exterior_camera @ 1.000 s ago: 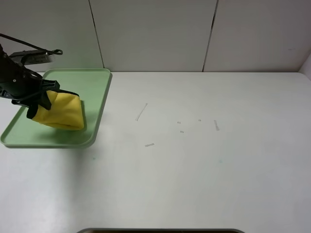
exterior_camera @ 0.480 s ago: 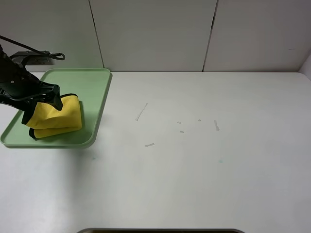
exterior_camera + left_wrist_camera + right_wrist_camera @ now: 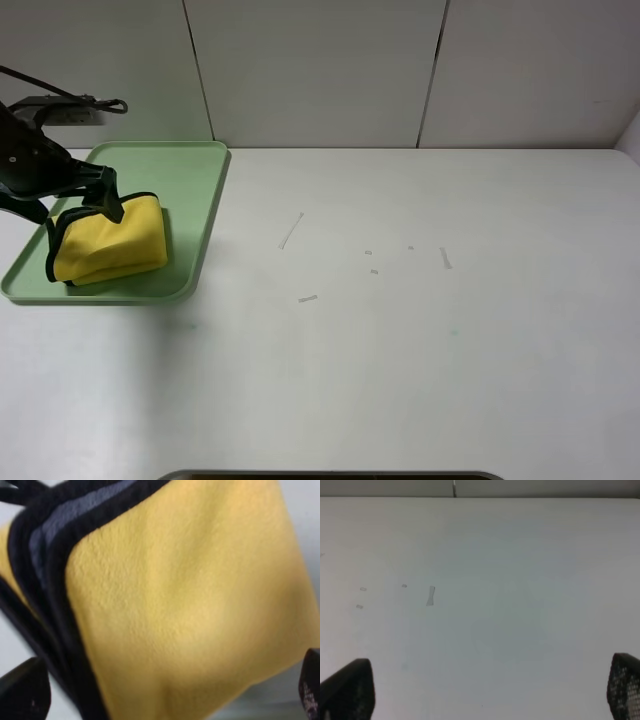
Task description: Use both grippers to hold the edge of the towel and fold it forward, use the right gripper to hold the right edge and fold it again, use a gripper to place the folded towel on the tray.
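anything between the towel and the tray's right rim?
Nothing: bare green tray floor between the towel and the right rim of the tray, per the exterior high view. Left hand sits at the towel's top edge.

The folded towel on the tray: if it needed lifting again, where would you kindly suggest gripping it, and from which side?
Probably the stacked black-edged side of the towel, approached from the tray's left: pinching there would catch every layer, unlike the rounded fold.
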You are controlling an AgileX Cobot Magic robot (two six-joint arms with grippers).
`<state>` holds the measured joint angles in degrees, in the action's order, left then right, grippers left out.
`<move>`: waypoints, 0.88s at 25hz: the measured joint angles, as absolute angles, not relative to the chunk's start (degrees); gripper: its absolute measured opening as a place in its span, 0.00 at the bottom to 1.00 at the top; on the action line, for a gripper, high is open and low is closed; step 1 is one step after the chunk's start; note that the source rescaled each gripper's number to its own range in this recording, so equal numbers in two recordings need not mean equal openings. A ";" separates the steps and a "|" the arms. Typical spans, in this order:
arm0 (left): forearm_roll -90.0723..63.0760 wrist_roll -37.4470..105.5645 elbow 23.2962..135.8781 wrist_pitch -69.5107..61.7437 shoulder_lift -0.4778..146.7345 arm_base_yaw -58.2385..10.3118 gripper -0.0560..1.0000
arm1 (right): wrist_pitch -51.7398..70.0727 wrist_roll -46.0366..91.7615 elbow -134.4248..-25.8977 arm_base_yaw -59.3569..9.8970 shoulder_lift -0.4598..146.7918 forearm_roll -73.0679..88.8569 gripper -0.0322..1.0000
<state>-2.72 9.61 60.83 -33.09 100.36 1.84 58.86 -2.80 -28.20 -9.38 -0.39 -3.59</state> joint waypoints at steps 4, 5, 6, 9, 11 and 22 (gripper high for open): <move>-2.72 9.61 60.89 -35.98 96.96 1.84 1.00 | 58.86 -2.80 -28.20 -9.38 -0.39 -3.59 1.00; -2.72 9.61 60.89 -37.14 96.23 1.84 1.00 | 58.86 -2.80 -28.20 -9.38 -0.39 -3.59 1.00; -2.72 9.61 60.89 -38.25 95.29 1.84 1.00 | 58.86 -2.80 -28.20 -9.38 -0.39 -3.59 1.00; -2.72 9.61 60.89 -42.30 92.35 1.84 1.00 | 58.86 -2.80 -28.20 -9.38 -0.39 -3.59 1.00; -2.72 9.61 60.89 -44.53 89.94 1.84 1.00 | 58.86 -2.80 -28.20 -9.38 -0.39 -3.59 1.00; -3.40 8.82 54.02 -49.29 71.95 1.84 1.00 | 58.86 -2.80 -28.20 -9.38 -0.39 -3.59 1.00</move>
<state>-3.40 8.82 54.02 -49.29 71.95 1.84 58.86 -2.80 -28.20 -9.38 -0.39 -3.59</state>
